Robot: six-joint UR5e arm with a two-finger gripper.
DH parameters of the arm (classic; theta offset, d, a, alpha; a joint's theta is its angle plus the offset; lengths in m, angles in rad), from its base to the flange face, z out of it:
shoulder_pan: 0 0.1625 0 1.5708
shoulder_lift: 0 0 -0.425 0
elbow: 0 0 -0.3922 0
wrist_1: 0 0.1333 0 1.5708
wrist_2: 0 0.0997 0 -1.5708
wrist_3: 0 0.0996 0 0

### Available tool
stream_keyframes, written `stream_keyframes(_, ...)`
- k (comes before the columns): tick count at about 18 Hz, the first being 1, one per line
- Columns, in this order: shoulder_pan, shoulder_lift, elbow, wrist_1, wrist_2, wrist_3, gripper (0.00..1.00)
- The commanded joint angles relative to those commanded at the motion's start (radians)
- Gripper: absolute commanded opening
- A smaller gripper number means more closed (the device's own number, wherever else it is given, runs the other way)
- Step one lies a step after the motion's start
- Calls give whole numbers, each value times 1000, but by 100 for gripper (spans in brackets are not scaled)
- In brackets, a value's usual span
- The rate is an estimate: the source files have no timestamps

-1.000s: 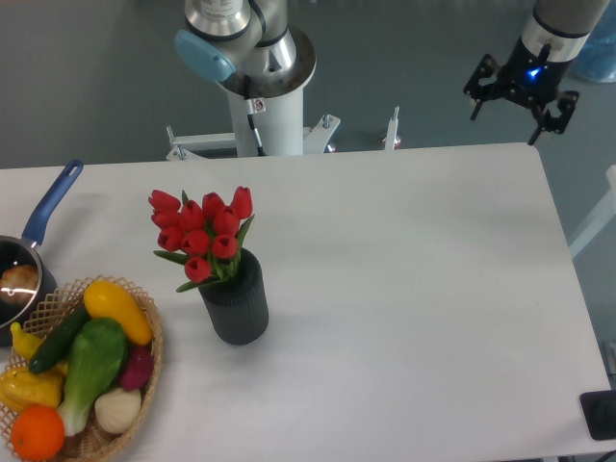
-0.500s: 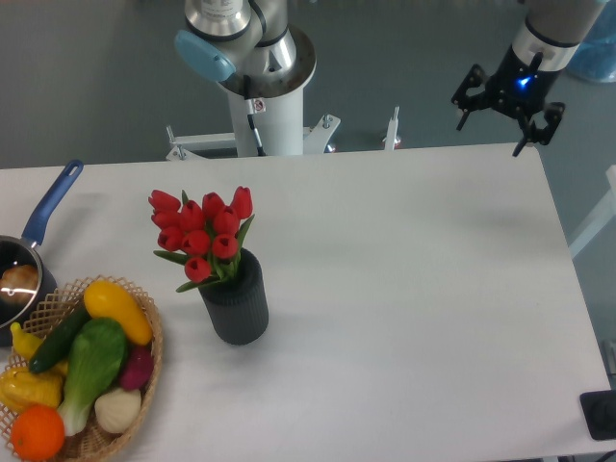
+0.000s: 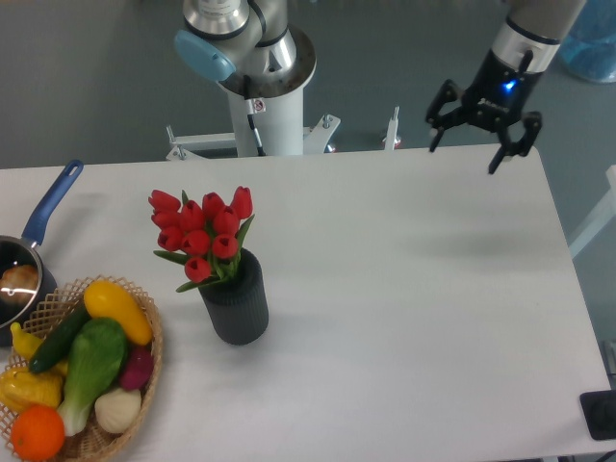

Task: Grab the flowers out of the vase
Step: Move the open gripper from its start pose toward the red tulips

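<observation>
The flowers [image 3: 203,234], a bunch of red tulip buds with green leaves, stand upright in the vase [image 3: 236,303], a short dark ribbed cylinder left of the table's middle. My gripper [image 3: 466,154] hangs far off at the table's back right edge, well above the surface. Its black fingers are spread wide with nothing between them. A blue light glows on its body.
A wicker basket [image 3: 148,332] of vegetables sits at the front left, close to the vase. A blue-handled pot [image 3: 38,231] lies at the left edge. The arm's white base [image 3: 274,106] stands behind the table's back edge. A black object [image 3: 602,414] sits at the front right corner.
My gripper has moved left and slightly down toward the table's back edge, staying open. The flowers and the vase have not moved.
</observation>
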Motion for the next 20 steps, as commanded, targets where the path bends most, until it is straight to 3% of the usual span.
stream_keyframes(5,-66,31,-25,2,-55,5,100)
stream_keyframes(10,-81,-3,-29,25,-391,8,100)
stream_keyframes(15,-115,-58,-43,41,-395,216,100)
stream_keyframes(20,-134,-78,-132,43,-382,414,100)
